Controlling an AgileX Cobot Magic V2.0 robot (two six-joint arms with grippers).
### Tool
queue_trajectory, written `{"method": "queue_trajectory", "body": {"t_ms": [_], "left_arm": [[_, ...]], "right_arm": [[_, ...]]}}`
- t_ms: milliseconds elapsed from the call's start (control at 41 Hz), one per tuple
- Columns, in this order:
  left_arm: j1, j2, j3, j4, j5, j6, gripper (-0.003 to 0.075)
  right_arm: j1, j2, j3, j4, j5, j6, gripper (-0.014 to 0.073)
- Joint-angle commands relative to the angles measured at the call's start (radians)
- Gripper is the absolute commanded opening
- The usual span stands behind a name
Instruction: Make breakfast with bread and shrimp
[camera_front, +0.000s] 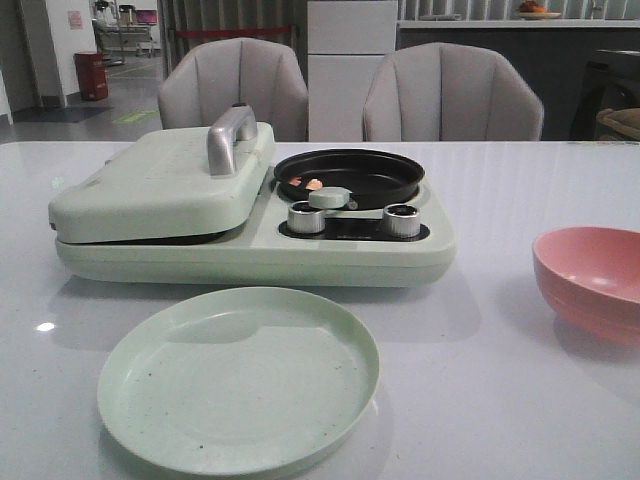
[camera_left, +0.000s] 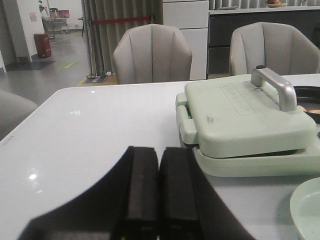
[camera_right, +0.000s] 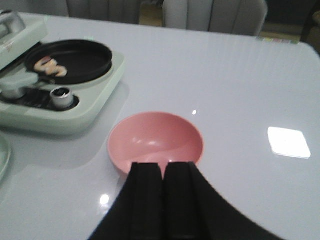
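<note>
Plate (camera_front: 238, 378): lying bare at the near edge of the table (camera_front: 520, 400), just in front of the cooker; its rim is showing beside the left gripper (camera_left: 159, 200).
Left gripper: hanging over the table with its fingers pressing together, gripping nothing.
Right gripper (camera_right: 163, 200): hovering just in front of the pink bowl (camera_right: 155, 142), fingers closed, holding nothing.
Cooker (camera_front: 250, 215): sitting ahead of both grippers, its lid (camera_left: 245, 112) lying shut.
Shrimp (camera_front: 306, 183): resting in the black pan (camera_front: 350, 176), ahead of the right gripper, beyond the bowl.
Bread: not showing in any view.
</note>
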Motion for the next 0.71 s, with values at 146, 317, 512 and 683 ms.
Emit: {"method": "queue_trajectory", "body": {"t_ms": [146, 317, 512, 683], "left_arm": [[0.0, -0.017, 0.031, -0.007, -0.088, 0.001, 0.0099], [0.0, -0.017, 0.031, -0.007, -0.088, 0.001, 0.0099], [0.0, -0.017, 0.031, -0.007, -0.088, 0.001, 0.0099], [0.0, -0.017, 0.031, -0.007, -0.088, 0.001, 0.0099]], "right_arm": [[-0.04, -0.063, 0.174, -0.012, -0.402, -0.007, 0.0008], [-0.04, -0.064, 0.174, -0.012, -0.401, -0.007, 0.0008], [-0.04, -0.064, 0.174, -0.012, -0.397, -0.007, 0.0008], [-0.057, -0.064, 0.174, -0.012, -0.397, -0.007, 0.0008]]}}
